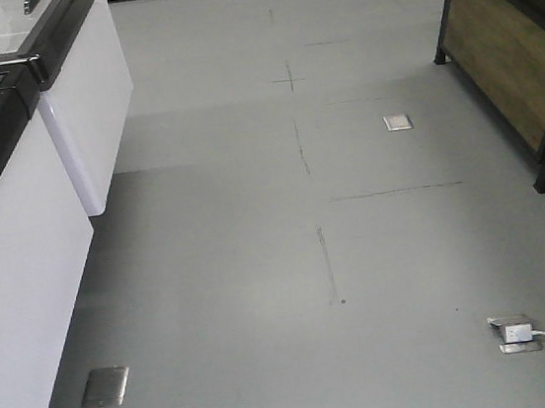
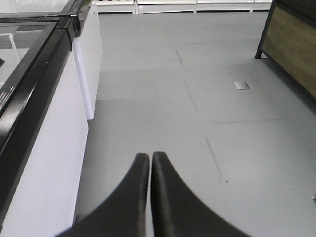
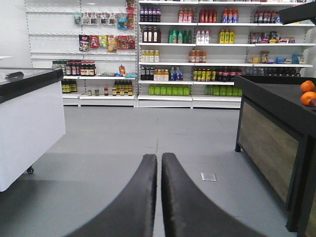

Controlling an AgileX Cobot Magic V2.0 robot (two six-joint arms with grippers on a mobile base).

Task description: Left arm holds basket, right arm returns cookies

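Jaws of left arm (image 2: pixel 150 159): pressed together, empty, long axis pointing forward over the grey floor (image 2: pixel 207 98), alongside the white cabinet (image 2: pixel 49 163). Jaws of right arm (image 3: pixel 159 159): pressed together, empty, pointing toward stocked shelves (image 3: pixel 168 54).

Only the two tools are in shot, really. The left tool (image 2: pixel 150 158) is a pair of matte black fingers (image 2: pixel 123 202), broad at the base and sweeping in to narrow, rounded tips, kinda like a beak, with a smooth plain finish. The right tool (image 3: pixel 159 158) has the same tapered curved shape but looks more charcoal, with a slightly grainy, soft-looking surface.
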